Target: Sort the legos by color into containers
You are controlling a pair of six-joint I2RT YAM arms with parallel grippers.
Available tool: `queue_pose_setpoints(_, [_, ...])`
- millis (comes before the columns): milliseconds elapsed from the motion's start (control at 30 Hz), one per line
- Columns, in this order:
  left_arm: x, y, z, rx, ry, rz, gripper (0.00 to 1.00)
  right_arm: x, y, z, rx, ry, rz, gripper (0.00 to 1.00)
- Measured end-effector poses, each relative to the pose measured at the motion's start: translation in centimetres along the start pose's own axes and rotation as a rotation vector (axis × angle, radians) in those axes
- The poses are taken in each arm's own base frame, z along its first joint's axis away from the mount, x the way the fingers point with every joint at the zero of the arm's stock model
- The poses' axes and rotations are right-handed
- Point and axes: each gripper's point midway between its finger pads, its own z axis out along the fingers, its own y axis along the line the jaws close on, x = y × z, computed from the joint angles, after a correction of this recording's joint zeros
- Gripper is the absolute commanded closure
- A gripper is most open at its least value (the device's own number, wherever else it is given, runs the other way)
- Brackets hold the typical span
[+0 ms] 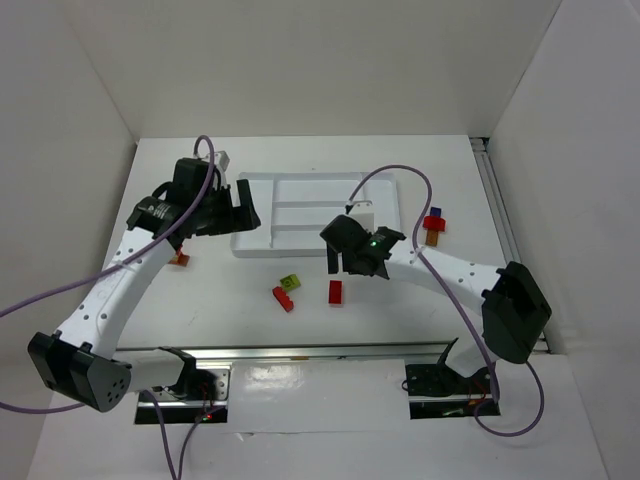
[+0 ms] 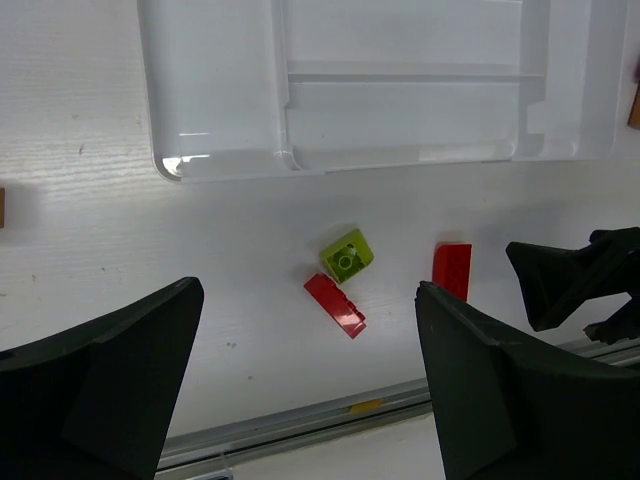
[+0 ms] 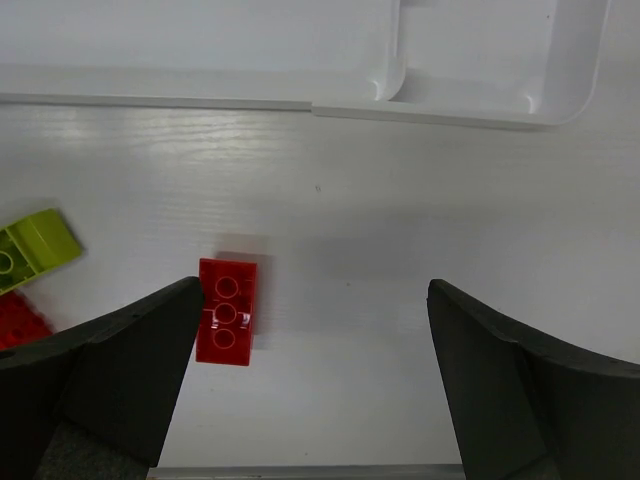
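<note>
The white tray (image 1: 300, 180) with its compartments lies at the table's middle back. In front of it lie a lime green lego (image 1: 290, 282), a red lego (image 1: 283, 298) and a second red lego (image 1: 336, 292). My left gripper (image 1: 247, 212) is open and empty over the tray's left end. Its wrist view (image 2: 308, 290) shows the lime lego (image 2: 347, 255) and both red legos (image 2: 336, 305) (image 2: 452, 270) below. My right gripper (image 1: 342, 262) is open and empty, just behind the second red lego. In its wrist view (image 3: 314, 290) that lego (image 3: 226, 311) lies by the left finger.
Right of the tray sit a red lego (image 1: 433, 222), a dark blue one (image 1: 435, 211) and an orange one (image 1: 435, 238). Another orange lego (image 1: 180, 259) lies under the left arm. A metal rail (image 1: 330, 350) runs along the near edge.
</note>
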Motion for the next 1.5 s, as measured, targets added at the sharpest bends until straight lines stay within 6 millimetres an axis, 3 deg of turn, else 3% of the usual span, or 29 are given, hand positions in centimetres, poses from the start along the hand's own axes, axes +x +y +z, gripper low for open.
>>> queue_pose_setpoints(233, [-0.2, 0.2, -0.1, -0.010, -0.010, 0.004, 0.02, 1.3, -0.8, 0.2, 0.015, 0.018, 0.021, 0.00])
queue_pose_setpoints(400, [-1.7, 0.2, -0.8, -0.032, -0.055, 0.020, 0.02, 2.0, -1.0, -0.3, 0.000, 0.017, 0.024, 0.00])
queue_pose_setpoints(633, [-3.2, 1.1, -1.8, -0.095, -0.098, 0.065, 0.02, 2.2, 1.3, -0.1, -0.103, 0.029, 0.024, 0.00])
queue_pose_setpoints(867, [-2.4, 1.6, -1.9, -0.126, -0.075, 0.070, 0.02, 5.1, 4.0, 3.0, -0.178, 0.152, -0.024, 0.00])
queue_pose_setpoints(1000, [-1.8, 2.0, -1.6, -0.138, -0.056, 0.073, 0.02, 6.6, 4.3, 4.4, -0.173, 0.204, -0.040, 0.14])
queue_pose_setpoints(1267, [-1.6, 2.7, -1.4, -0.176, -0.054, 0.067, 0.02, 7.4, 4.5, 5.0, -0.158, 0.213, -0.061, 0.43])
queue_pose_setpoints(1500, [-1.2, 4.3, -0.9, -0.260, -0.058, 0.043, 0.01, 8.0, 4.6, 5.3, -0.122, 0.210, -0.096, 0.59])
